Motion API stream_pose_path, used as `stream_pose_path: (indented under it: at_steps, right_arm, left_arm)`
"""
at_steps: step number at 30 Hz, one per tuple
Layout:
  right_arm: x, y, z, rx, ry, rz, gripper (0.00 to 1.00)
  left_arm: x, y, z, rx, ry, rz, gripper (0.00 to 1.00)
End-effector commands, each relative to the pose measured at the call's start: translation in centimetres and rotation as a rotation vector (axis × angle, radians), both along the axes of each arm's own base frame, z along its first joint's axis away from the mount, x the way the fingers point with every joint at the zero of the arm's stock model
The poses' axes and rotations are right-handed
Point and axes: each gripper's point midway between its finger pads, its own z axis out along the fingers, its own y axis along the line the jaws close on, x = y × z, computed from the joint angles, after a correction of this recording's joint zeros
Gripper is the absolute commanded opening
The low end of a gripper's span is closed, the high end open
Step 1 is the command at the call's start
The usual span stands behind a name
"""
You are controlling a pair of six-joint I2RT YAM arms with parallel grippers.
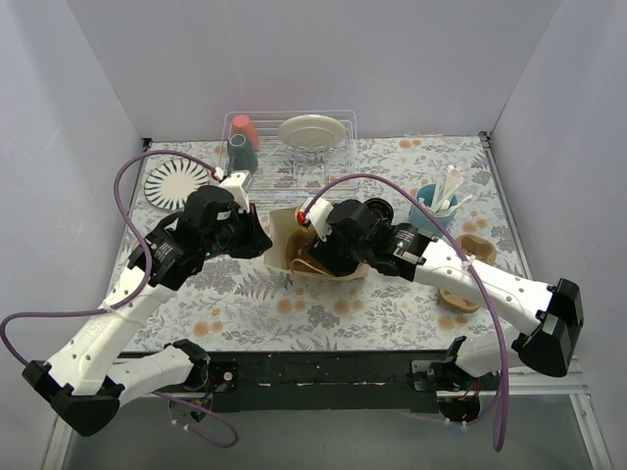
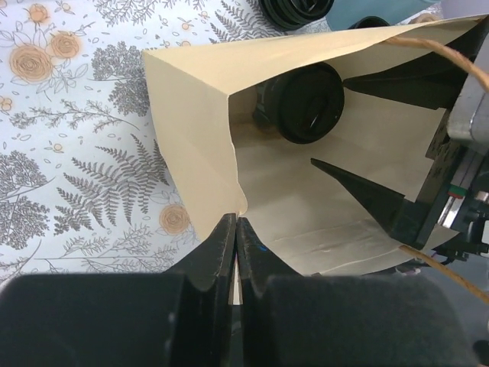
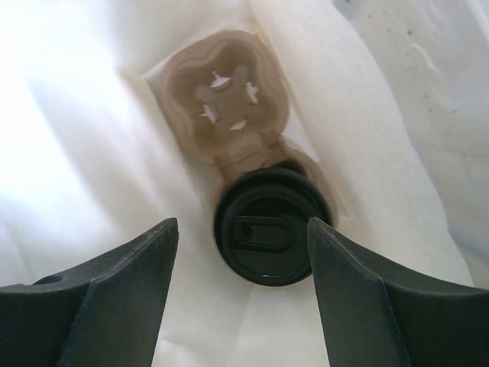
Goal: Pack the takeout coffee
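Right wrist view: our right gripper (image 3: 241, 229) hangs spread over the lidded cup (image 3: 273, 252), seated in the carrier (image 3: 221, 99) inside the bag (image 2: 191, 115). Our left gripper (image 2: 235, 233) pinches the bag's rim; we should hold it taut and lift straight out, clear of the paper.

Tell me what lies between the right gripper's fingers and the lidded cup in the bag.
Nothing. In the right wrist view the right gripper is open toward the lidded cup, with only free space between them, inside the paper bag.
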Motion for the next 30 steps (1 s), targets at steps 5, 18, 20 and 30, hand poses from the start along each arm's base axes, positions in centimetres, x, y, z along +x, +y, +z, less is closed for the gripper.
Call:
stream_pose_path:
  at_steps: [5, 18, 20, 30]
  right_arm:
    - [-2.1, 1.6, 1.7, 0.100, 0.031, 0.149, 0.80]
    - [-4.2, 3.1, 2.8, 0.101, 0.033, 0.387, 0.80]
    - [-4.2, 3.4, 2.5, 0.087, 0.045, 0.397, 0.81]
    - [-4.5, 3.4, 1.8, 0.069, 0.159, 0.349, 0.98]
  left_arm:
    - [-1.3, -0.1, 2.3, -0.056, 0.045, 0.004, 0.00]
    - [-2.0, -0.2, 2.6, -0.071, 0.089, 0.004, 0.00]
    - [-2.0, -0.3, 2.7, -0.075, 0.087, 0.004, 0.00]
    - [-2.2, 0.1, 2.5, -0.068, 0.087, 0.015, 0.00]
